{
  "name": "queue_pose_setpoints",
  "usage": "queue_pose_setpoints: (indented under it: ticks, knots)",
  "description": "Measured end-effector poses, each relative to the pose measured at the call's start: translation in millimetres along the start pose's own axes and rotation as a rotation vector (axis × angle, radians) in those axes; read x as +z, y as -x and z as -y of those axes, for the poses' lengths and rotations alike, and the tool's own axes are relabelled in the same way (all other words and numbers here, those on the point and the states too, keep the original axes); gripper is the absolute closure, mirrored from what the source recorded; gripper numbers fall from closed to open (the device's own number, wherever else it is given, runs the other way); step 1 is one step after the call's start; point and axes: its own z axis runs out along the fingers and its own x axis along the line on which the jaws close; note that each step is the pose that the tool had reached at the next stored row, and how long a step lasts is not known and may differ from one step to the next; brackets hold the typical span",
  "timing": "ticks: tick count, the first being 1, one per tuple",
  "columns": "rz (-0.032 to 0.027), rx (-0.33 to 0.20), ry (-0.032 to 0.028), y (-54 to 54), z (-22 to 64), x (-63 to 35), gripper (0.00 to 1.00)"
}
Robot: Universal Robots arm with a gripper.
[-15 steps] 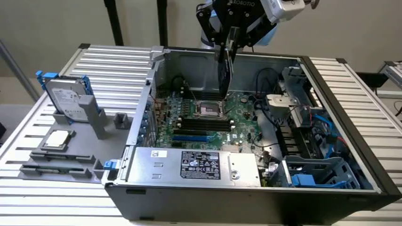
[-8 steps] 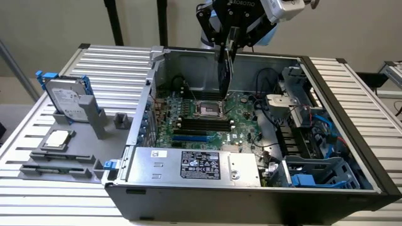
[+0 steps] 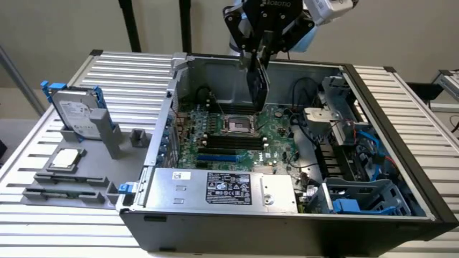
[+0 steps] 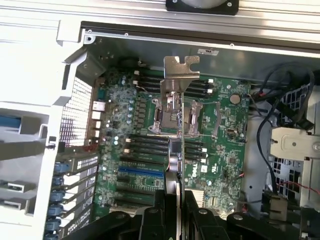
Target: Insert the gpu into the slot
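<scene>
My gripper (image 3: 261, 51) is shut on the gpu (image 3: 257, 85), a flat black card that hangs edge-down above the open computer case, over the far part of the green motherboard (image 3: 276, 137). In the wrist view the gpu (image 4: 177, 150) shows edge-on between my fingers (image 4: 150, 220), with its silver bracket at the far end over the CPU socket. The slot (image 3: 217, 159), a bright-blue strip, lies lower on the board next to the black memory slots. The same slot (image 4: 141, 171) lies off to one side of the card's edge and apart from it.
A silver labelled power-supply box (image 3: 222, 188) fills the case's near side. The square CPU socket (image 3: 239, 124) and black memory slots (image 3: 229, 142) sit beside the slot. Cables and a blue drive cage (image 3: 358, 196) crowd the exterior view's right. A hard drive (image 3: 75, 115) stands outside the case.
</scene>
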Motion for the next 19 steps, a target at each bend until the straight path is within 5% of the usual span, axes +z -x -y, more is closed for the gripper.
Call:
queue_pose_setpoints:
  ticks: [19]
  knots:
    - [-0.0264,-0.344,-0.0137,0.0,0.0,0.1,0.74]
